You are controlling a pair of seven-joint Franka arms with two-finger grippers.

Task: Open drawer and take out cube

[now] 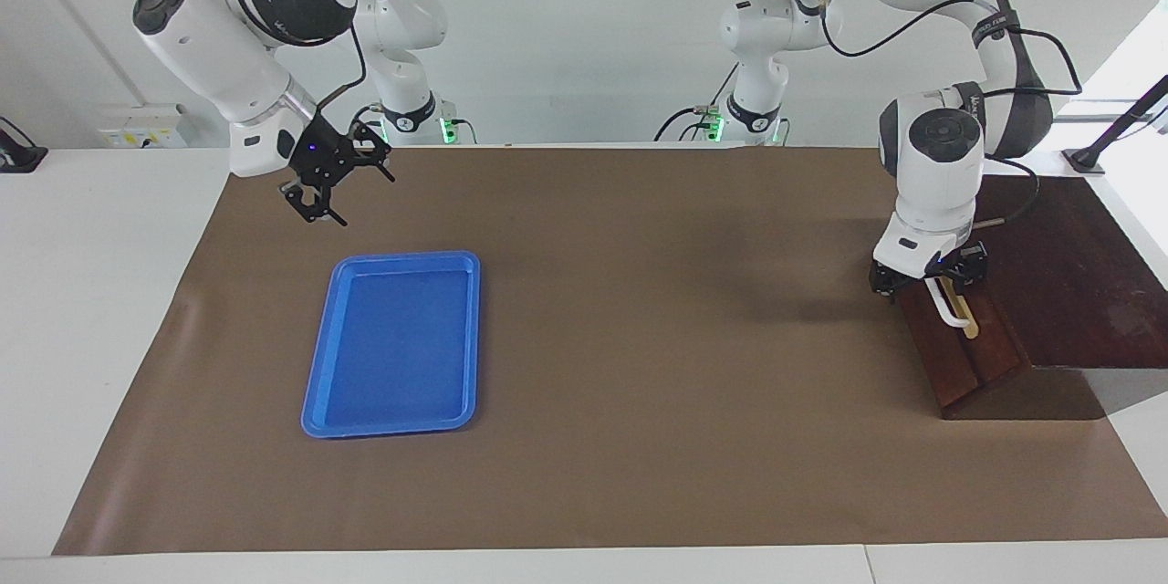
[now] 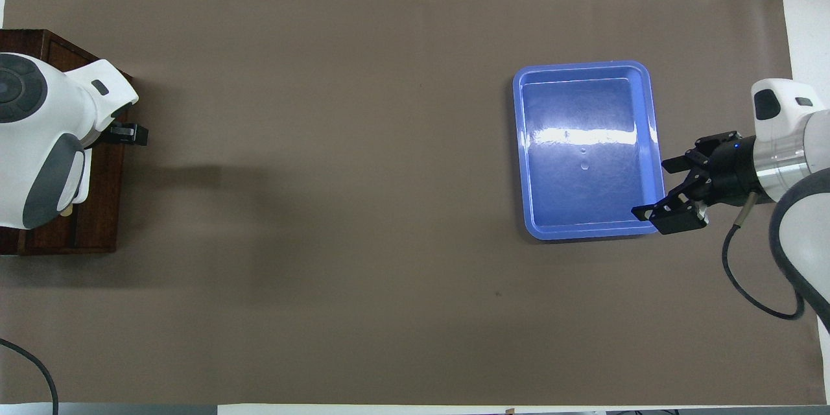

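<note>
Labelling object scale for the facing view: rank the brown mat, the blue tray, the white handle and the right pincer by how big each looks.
1. brown mat
2. blue tray
3. right pincer
4. white handle, though the left pincer hides part of it, so that place is unsure.

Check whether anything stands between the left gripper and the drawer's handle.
Nothing visible does. The left gripper, open, is right at the upper end of the white handle on the closed drawer, with only bare drawer front around it. The right gripper, also open, hangs over the mat near the blue tray, well clear of the drawer.
</note>
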